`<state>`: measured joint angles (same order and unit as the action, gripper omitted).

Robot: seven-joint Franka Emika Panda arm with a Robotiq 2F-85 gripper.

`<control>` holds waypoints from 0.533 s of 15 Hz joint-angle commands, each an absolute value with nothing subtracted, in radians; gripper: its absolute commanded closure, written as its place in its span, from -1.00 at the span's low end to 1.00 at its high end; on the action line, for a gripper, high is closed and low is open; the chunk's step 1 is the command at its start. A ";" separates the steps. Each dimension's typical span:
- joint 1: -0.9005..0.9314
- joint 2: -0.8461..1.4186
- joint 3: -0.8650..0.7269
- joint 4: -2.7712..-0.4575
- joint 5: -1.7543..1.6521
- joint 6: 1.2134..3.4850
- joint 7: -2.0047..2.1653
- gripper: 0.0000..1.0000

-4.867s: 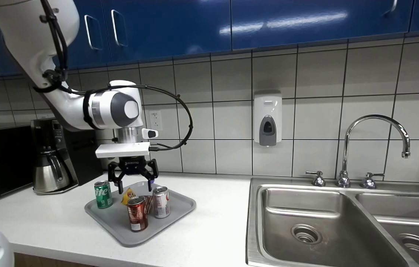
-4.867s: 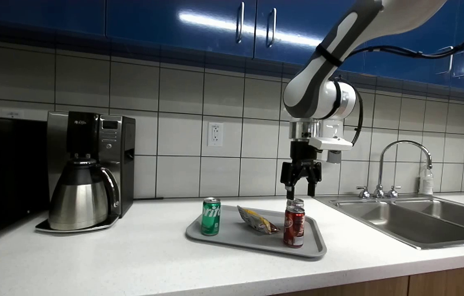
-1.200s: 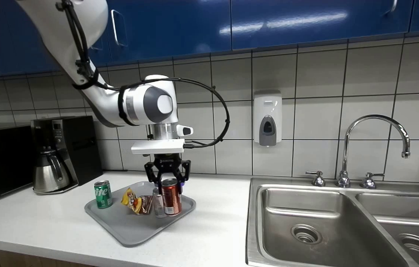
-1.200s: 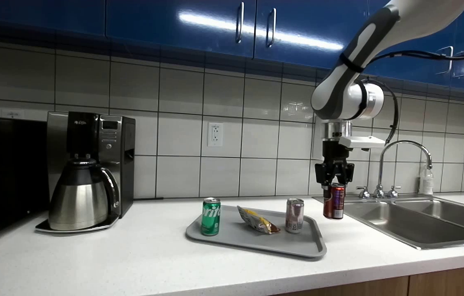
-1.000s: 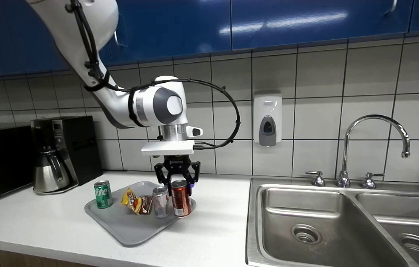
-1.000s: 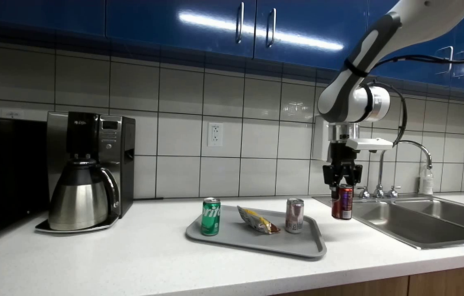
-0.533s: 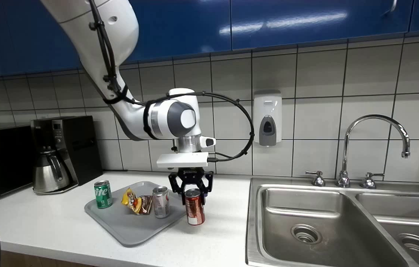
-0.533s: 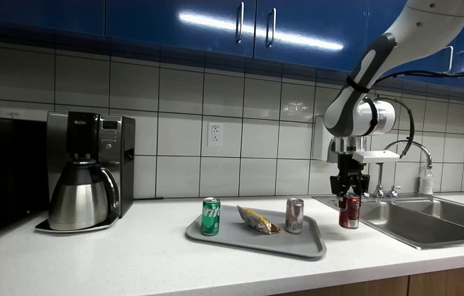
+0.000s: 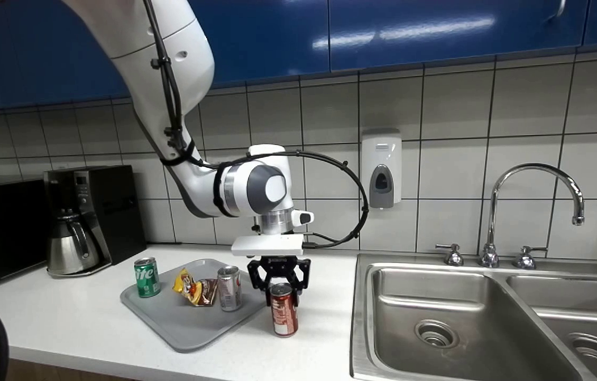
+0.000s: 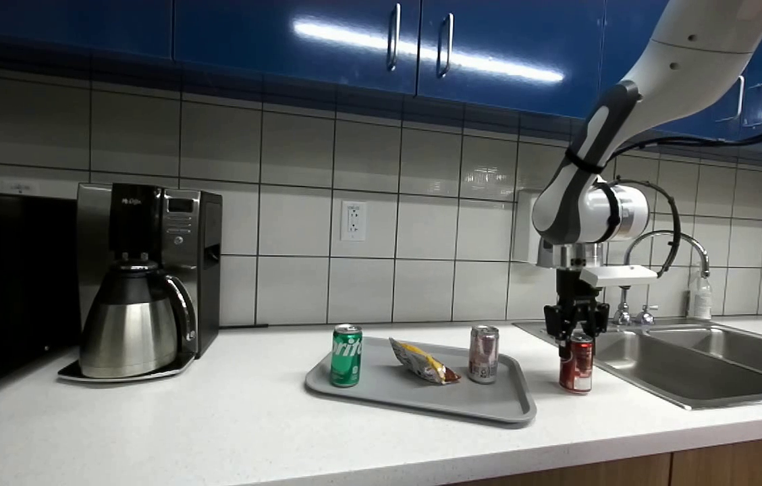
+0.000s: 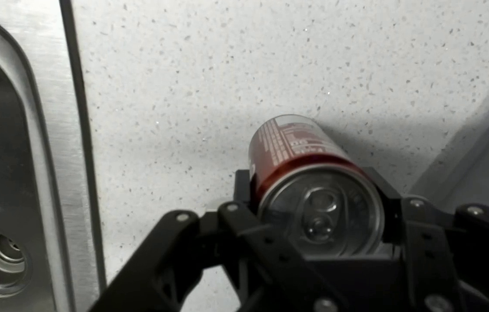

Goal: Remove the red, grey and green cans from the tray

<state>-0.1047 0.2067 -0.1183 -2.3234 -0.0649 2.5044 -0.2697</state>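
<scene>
My gripper [image 9: 282, 299] is shut on the red can [image 9: 284, 316], one finger on each side of its upper part. The red can hangs upright just beside the grey tray [image 9: 187, 329], its base at or very near the counter; whether it touches, I cannot tell. In the wrist view its lid and red side [image 11: 296, 141] fill the space between the fingers [image 11: 242, 184]. Still on the tray are the silver-grey can [image 10: 483, 355], upright towards the sink end, and the green can [image 10: 346, 356], upright at the end by the coffee maker.
A yellow and brown snack bag [image 9: 195, 288] lies on the tray between the two standing cans. Beyond the red can is the steel sink [image 9: 363, 317] with its tall faucet [image 9: 494, 211]. A coffee maker [image 10: 144, 283] and a soap dispenser [image 9: 381, 169] stand farther off.
Nearly five seconds ago the red can stood on the tray under an open gripper. Since then it has been gripped, carried over the tray's edge towards the sink, and lowered to the counter.
</scene>
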 commanded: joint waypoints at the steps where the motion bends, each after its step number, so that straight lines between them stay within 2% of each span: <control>1: -0.131 0.221 -0.100 -2.288 -0.043 2.477 -0.311 -0.59; 2: -0.132 0.218 -0.098 -2.287 -0.041 2.475 -0.313 -0.80; 4: -0.131 0.204 -0.096 -2.290 -0.039 2.467 -0.318 -0.98; 8: -0.125 0.130 -0.087 -2.300 -0.037 2.443 -0.344 -1.00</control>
